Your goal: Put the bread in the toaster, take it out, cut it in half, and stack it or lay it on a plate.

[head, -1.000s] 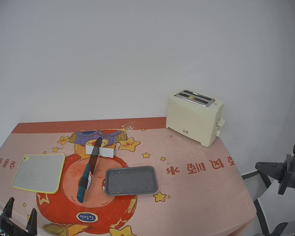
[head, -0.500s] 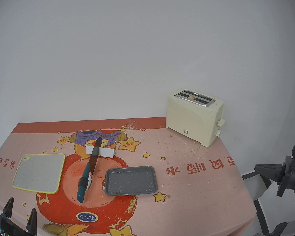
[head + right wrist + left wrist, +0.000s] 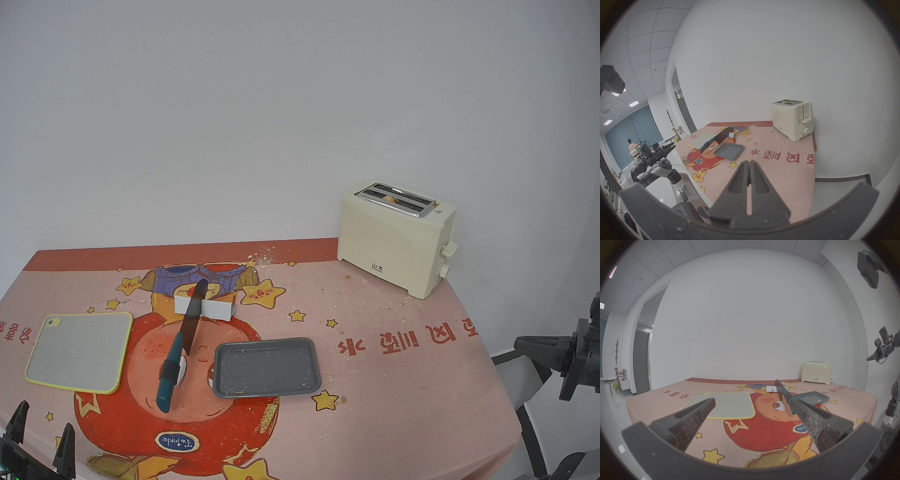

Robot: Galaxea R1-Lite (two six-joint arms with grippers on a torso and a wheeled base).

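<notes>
White wall [image 3: 250, 125] behind; table [image 3: 387, 387] under a pink cartoon cloth, scattered with crumbs. Items as I find them:

1. Toaster [image 3: 394, 247], cream, at the table's far right corner, upright, near the wall. Its lever and dial are on the end facing the table's right edge.
2. Bread [image 3: 389, 199]: a small tan edge shows in one of the toaster's top slots; I cannot tell more of it.
3. Cutting board [image 3: 80, 351], grey with a yellow-green rim, flat at the table's left side.
4. Knife [image 3: 181, 340], teal handle and dark blade, lying between the board and the tray. The blade is propped on a white block [image 3: 215, 309], and the handle points toward the near edge.
5. Tray [image 3: 267, 367], grey and shallow, just right of the knife, with crumbs in it.
6. My left pincer [image 3: 44, 417], at the table's near left corner, fingers spread wide and gripping nothing. The left wrist view looks between them toward the board.
7. My right pincer [image 3: 531, 345], off the table's right edge and well apart from the toaster. Its fingers are pressed together with nothing between them; the right wrist view shows them meeting at the tips [image 3: 749, 164].
</notes>
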